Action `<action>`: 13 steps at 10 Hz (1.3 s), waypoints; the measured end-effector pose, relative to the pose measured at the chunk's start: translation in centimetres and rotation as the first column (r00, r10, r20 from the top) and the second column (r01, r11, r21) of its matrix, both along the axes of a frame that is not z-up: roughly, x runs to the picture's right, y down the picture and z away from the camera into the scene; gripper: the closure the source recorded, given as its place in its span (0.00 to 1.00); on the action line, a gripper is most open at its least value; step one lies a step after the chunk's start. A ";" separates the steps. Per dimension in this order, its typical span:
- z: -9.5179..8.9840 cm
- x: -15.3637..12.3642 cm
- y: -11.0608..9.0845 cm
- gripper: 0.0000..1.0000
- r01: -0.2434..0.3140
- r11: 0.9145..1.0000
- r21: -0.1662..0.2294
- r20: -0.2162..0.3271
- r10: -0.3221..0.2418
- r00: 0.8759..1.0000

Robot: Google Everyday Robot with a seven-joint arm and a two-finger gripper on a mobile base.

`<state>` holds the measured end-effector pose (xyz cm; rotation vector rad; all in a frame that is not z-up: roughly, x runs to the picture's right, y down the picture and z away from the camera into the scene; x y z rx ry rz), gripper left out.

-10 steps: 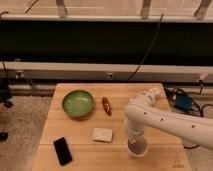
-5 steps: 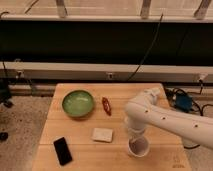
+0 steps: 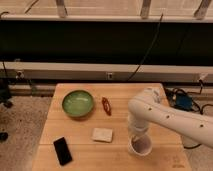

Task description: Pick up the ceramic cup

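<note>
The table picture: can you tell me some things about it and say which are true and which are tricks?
1. The green bowl sits near the table's back left. True.
2. The ceramic cup sits inside the green bowl. False: it stands apart, at the table's front right.
3. The robot's tool is right over the ceramic cup. True.
4. The black phone lies on top of the pale sponge. False: the phone lies apart, at the front left.
5. A small red thing lies right of the bowl. True.
</note>
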<state>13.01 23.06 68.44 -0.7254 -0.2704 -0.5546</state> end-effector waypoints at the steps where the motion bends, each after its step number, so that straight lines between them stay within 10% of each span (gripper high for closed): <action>1: -0.1 -0.3 -0.3 1.00 0.000 1.000 0.003 0.002 0.000 1.000; 13: -1.5 0.8 -2.2 1.00 0.005 1.000 0.019 0.012 -0.006 1.000</action>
